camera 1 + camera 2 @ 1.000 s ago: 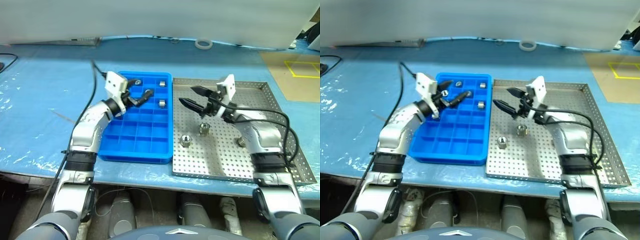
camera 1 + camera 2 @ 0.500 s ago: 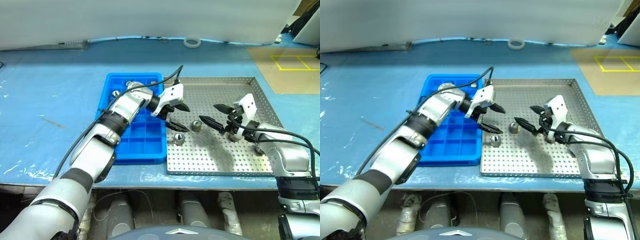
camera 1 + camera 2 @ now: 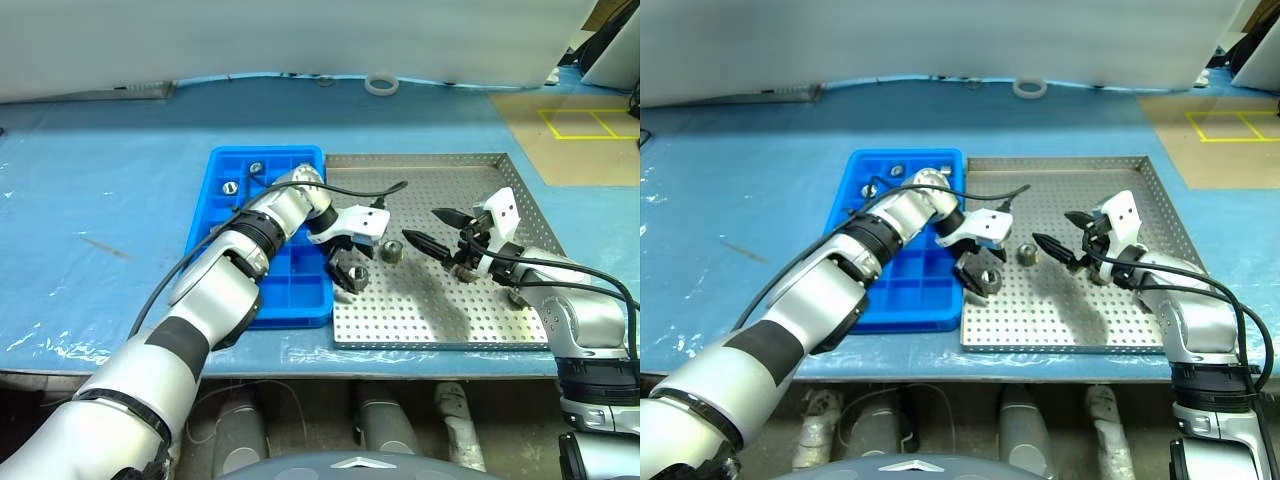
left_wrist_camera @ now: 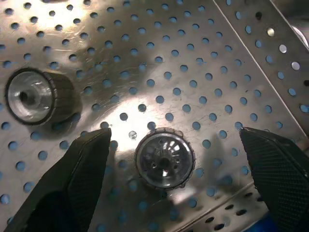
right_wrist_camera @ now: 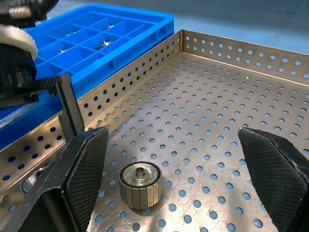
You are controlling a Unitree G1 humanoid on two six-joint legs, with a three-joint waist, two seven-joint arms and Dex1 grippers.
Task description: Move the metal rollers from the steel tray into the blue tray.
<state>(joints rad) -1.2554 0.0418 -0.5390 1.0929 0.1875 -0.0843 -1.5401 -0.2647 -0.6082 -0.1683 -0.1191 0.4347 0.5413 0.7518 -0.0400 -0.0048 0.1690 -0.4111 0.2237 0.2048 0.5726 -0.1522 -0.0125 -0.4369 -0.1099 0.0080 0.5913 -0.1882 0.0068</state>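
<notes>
Blue-covered table [image 3: 100,190]: blue tray [image 3: 225,170] beside steel tray [image 3: 440,165]; white tape ring [image 3: 380,84] at far edge.

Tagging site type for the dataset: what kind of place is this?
Probably a workshop or factory test bench, not a home: a perforated steel tray holding metal rollers, a gridded blue tray for sorting them, a table under blue plastic sheeting, and yellow tape lines on a board.

There are no words, numbers or labels to read anywhere here. The one mark is some yellow lines making boxes [image 3: 592,122] on the brown board at the far right, with nothing written in them.
</notes>
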